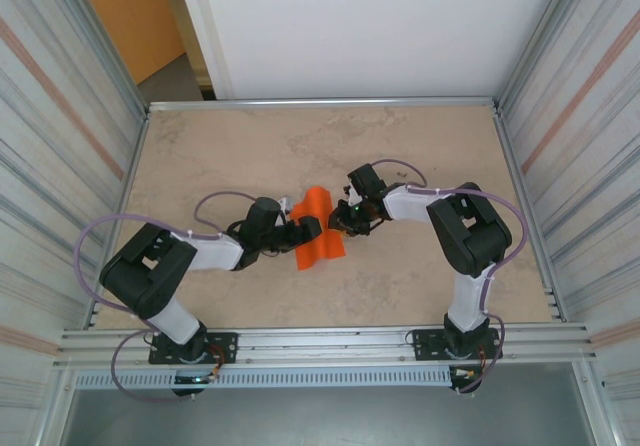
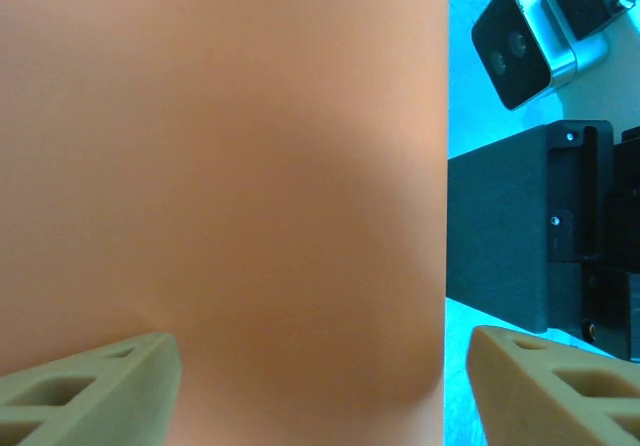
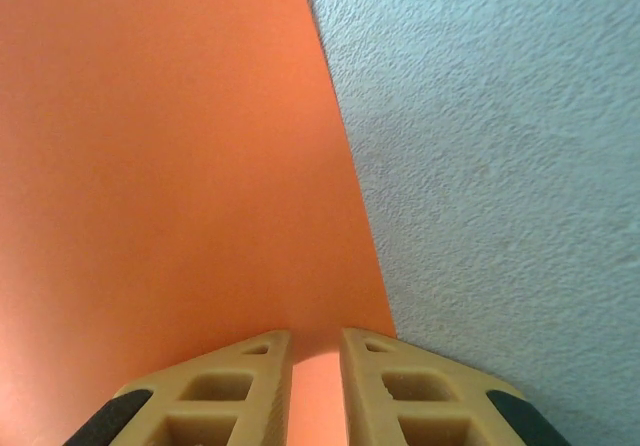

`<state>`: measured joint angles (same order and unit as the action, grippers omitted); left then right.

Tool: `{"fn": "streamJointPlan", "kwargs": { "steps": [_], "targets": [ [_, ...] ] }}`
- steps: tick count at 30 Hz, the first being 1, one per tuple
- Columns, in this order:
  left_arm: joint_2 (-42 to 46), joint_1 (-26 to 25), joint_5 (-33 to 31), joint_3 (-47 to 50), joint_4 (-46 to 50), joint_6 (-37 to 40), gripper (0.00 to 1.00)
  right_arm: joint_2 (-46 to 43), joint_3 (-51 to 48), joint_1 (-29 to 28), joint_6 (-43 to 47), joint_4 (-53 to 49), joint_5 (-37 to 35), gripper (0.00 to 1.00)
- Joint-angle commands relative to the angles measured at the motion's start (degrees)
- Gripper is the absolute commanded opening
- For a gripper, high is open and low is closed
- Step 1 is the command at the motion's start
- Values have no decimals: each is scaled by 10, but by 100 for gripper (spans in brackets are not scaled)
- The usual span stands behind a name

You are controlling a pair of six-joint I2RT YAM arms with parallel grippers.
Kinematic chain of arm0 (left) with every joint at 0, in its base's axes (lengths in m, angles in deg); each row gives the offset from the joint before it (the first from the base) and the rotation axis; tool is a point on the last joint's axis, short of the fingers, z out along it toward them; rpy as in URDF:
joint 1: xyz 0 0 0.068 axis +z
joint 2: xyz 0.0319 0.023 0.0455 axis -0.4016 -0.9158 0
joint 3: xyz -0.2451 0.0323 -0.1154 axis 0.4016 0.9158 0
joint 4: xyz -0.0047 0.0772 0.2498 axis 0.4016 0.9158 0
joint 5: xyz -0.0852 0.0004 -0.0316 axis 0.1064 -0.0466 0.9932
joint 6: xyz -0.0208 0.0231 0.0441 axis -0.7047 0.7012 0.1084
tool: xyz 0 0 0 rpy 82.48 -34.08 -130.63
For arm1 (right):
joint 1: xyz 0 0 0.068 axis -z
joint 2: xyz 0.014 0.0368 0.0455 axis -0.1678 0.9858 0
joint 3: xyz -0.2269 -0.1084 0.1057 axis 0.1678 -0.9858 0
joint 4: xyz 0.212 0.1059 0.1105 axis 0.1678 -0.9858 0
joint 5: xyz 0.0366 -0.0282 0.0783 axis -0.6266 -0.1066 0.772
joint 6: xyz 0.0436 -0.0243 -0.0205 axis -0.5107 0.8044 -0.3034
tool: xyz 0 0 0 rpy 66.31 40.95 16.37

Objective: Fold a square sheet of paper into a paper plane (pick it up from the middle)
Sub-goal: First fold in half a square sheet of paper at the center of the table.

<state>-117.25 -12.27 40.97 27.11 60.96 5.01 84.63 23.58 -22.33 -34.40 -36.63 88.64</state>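
Right end effector at orange paper, beige tabletop, corrugated walls

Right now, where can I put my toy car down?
Bare table runs along the far wall, and a strip lies between the square sheet of paper and the near rail. The middle is crowded: the left gripper and right gripper meet at the paper.

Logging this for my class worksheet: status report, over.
Left gripper open. Right gripper partly open at the square sheet of paper. Sheet bowed between the two grippers, over the table. Nothing in the way.
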Motion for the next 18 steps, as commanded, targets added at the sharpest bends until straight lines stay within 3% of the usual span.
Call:
{"fn": "streamJointPlan", "kwargs": {
  "steps": [1,8,18],
  "targets": [
    [19,7,-8,12,29,22,81,8,-25,9,-14,-39,-36,22],
    [4,7,-13,-23,105,40,81,10,-20,-7,-5,-38,-20,22],
    [-41,7,-18,-68,170,39,56,8,-28,-21,-18,-3,23,22]
  ]
}}
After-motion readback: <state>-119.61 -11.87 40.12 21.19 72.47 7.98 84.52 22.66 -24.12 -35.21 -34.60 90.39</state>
